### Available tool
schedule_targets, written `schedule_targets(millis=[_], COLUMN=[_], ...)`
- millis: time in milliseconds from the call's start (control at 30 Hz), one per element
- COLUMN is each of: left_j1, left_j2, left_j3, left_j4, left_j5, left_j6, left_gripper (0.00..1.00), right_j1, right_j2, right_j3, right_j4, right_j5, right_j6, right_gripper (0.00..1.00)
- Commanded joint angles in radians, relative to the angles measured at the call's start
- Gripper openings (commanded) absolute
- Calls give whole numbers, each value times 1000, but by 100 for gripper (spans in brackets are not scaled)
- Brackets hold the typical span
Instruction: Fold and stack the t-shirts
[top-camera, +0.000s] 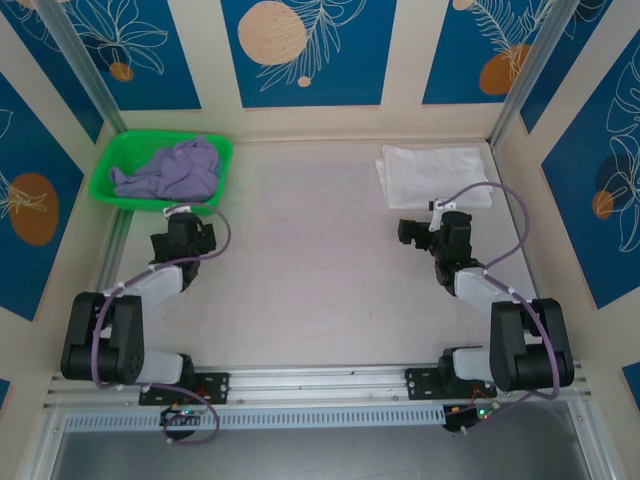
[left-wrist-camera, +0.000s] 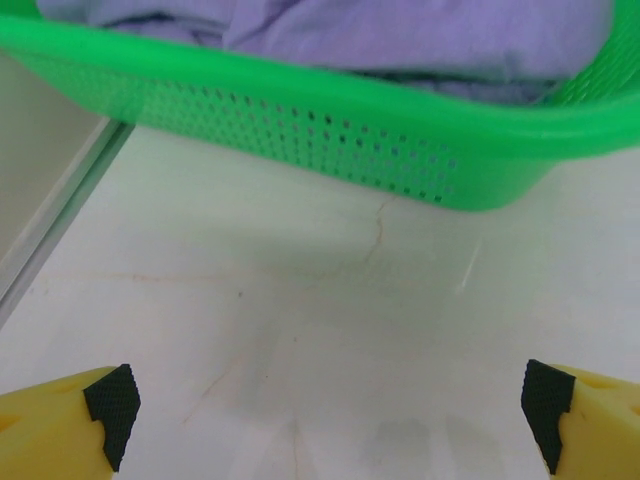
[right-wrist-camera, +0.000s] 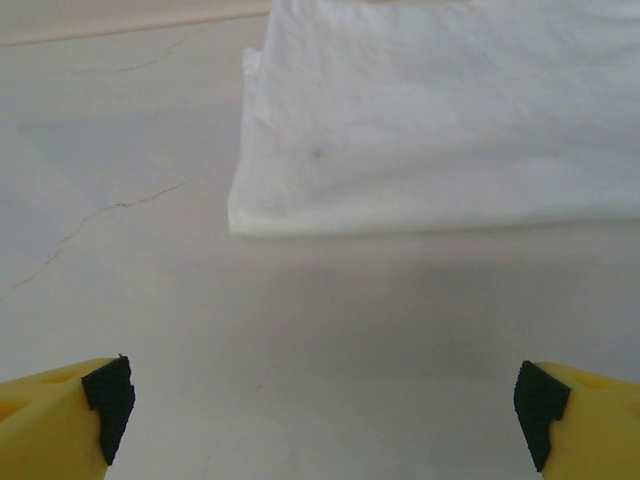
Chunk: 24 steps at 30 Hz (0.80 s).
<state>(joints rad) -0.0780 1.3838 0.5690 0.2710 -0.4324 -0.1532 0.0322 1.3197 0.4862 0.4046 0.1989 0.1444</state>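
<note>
My left claw (left-wrist-camera: 330, 415) is released, jaws spread wide over the bare table (left-wrist-camera: 300, 330), grasping nothing. Ahead, across the upper frame, stands the green basket (left-wrist-camera: 300, 115). This wrist view resolves its perforated wall, with the lavender t-shirt (left-wrist-camera: 400, 35) bunched above the rim. My right claw (right-wrist-camera: 325, 410) is likewise released and empty. The white t-shirt (right-wrist-camera: 450, 120) lies folded flat in the upper right of its frame, its layered left edge visible. The top view places the basket upper left and the white t-shirt upper right, well apart.
</note>
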Motion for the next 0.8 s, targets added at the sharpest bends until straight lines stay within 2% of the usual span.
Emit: schedule_targets(millis=[0, 67, 133, 267, 400, 467, 567, 667, 767], left_j1=[25, 30, 30, 35, 25, 14, -14, -37, -28], left_j2=[57, 64, 64, 79, 60, 70, 107, 148, 152], left_j3=[-34, -29, -65, -77, -170, -222, -248, -221, -183], left_j4=[180, 184, 276, 316, 478, 585, 670, 666, 590], left_j5=[50, 73, 98, 153, 223, 240, 263, 276, 262], left_j6=[24, 31, 47, 69, 112, 134, 177, 217, 194], left_gripper=[100, 100, 100, 100, 100, 100, 100, 100, 100], right_j1=[-17, 6, 20, -1, 15, 27, 68, 89, 46], right_j2=[62, 89, 123, 161, 155, 151, 221, 224, 203], right_j3=[-7, 8, -19, -32, -81, -136, -246, -251, -150], right_j4=[128, 152, 248, 311, 391, 491, 770, 781, 556], right_j5=[-117, -99, -73, -69, -2, 19, 64, 84, 53], right_j6=[-14, -69, -95, -69, -64, -68, -113, -131, -80], right_gripper=[99, 99, 99, 99, 99, 99, 99, 99, 99])
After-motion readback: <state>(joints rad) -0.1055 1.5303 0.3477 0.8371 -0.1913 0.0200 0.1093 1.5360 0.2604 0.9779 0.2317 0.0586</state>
